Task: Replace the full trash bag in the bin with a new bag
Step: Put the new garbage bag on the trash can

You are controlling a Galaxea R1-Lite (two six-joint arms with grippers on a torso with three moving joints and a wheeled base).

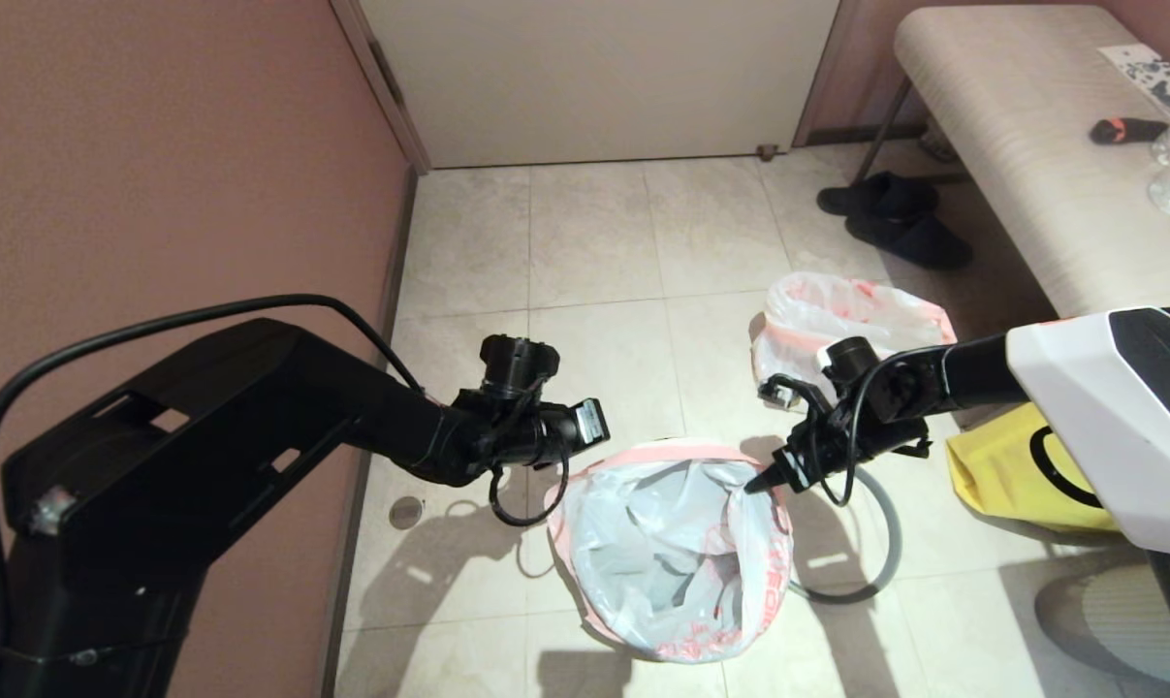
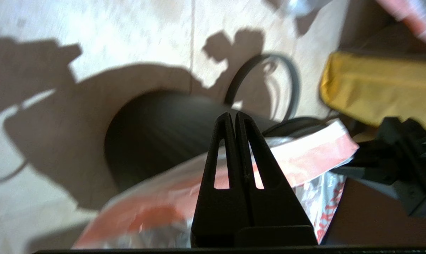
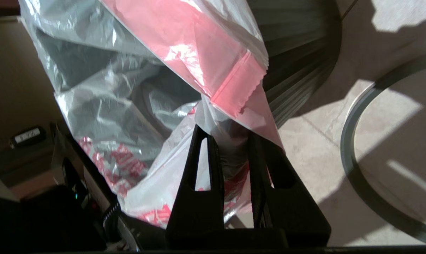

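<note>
On a tiled floor, the new bag (image 1: 677, 557) lines the bin (image 2: 156, 130), its pink-red band spread around the mouth. The right gripper (image 3: 230, 141) pinches a fold of the bag's rim on the side nearer the grey ring (image 1: 880, 543), which lies flat on the floor just beside the bin. The left gripper (image 2: 233, 118) hovers at the opposite edge of the rim, fingers pressed together with nothing between them. The full trash bag (image 1: 837, 320) sits farther off, near a yellow bag (image 1: 1021, 475) and a bench (image 1: 1021, 145).
</note>
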